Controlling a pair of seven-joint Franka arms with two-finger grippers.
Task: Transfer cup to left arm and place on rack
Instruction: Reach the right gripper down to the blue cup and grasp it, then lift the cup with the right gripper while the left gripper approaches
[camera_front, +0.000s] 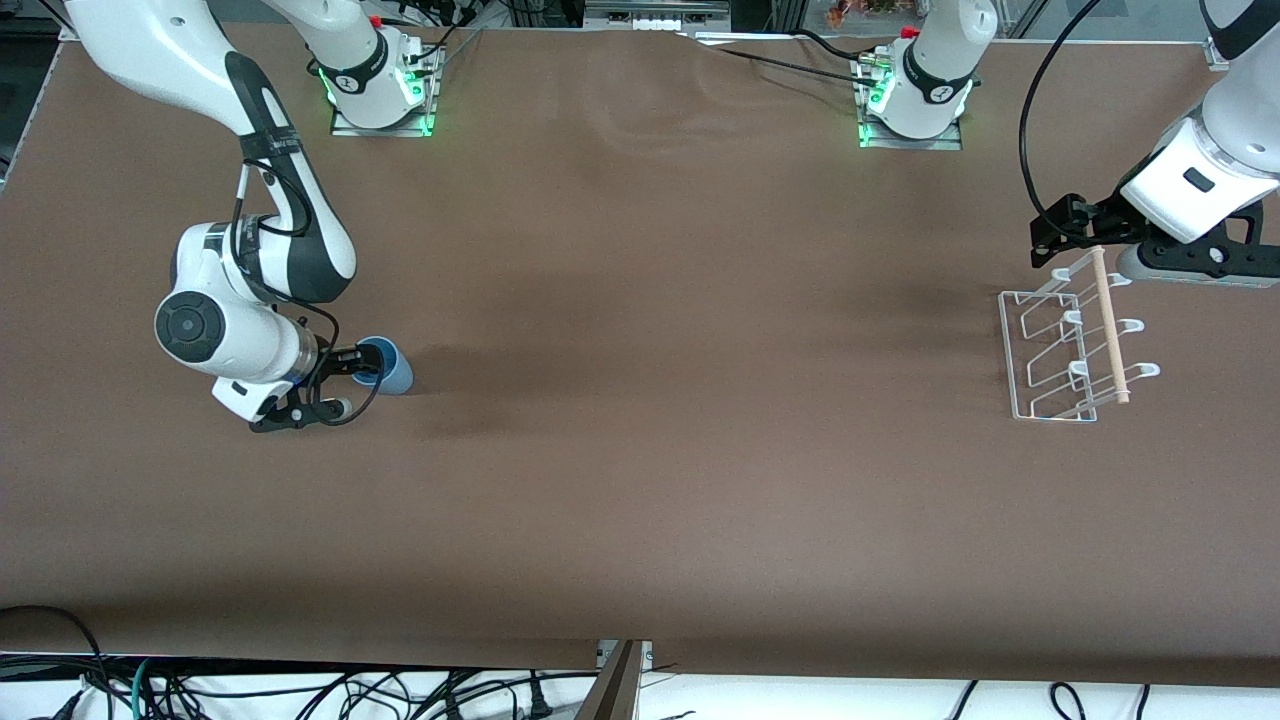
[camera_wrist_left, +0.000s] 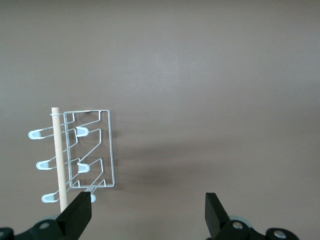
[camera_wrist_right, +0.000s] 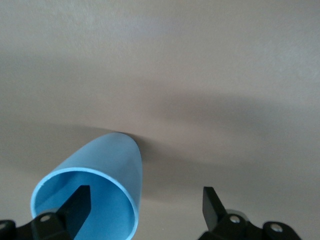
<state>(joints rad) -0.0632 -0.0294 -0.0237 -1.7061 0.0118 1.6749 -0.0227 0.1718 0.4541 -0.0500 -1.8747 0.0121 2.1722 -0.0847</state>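
I'm at the pickup: my right gripper is spread, one finger inside the cup near the table's right-arm end. Next it must pinch the wall. My left gripper, also spread, waits over the rack.

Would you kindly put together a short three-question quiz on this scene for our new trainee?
1. True or false: the right gripper is shut tight on the cup.
2. Which gripper is over the rack? A) left gripper B) right gripper C) neither
3. Fill in: one finger of the right gripper reaches ____ the cup's open mouth.

Key
1. False: its jaws stand open, one finger inside the cup's mouth and the other outside its wall.
2. A: it waits, open, over the rack's end farther from the front camera, beside the wooden dowel.
3. Into.
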